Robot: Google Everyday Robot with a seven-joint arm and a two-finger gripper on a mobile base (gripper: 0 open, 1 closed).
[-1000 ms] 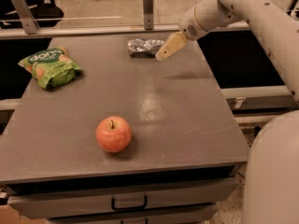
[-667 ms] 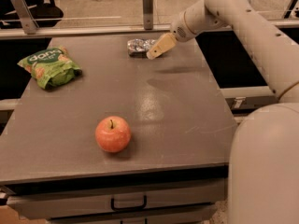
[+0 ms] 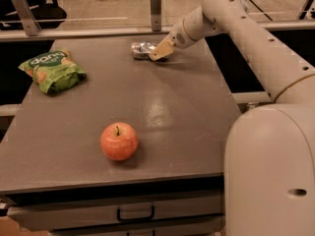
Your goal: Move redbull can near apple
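The redbull can (image 3: pixel 141 49), silver and dented, lies on its side at the far middle of the grey table (image 3: pixel 147 102). The gripper (image 3: pixel 160 51) is at the can's right end, low over the table, touching or nearly touching it. The apple (image 3: pixel 118 141), red-orange with a short stem, sits near the table's front edge, well apart from the can.
A green chip bag (image 3: pixel 53 71) lies at the table's far left. A railing with metal posts (image 3: pixel 156 8) runs behind the table. A drawer handle (image 3: pixel 135 214) shows below the front edge. The robot's white body (image 3: pixel 270 171) fills the right foreground.
The gripper has moved left and reached the can's right end. The can has shifted slightly left; the apple and bag have not moved on the table.
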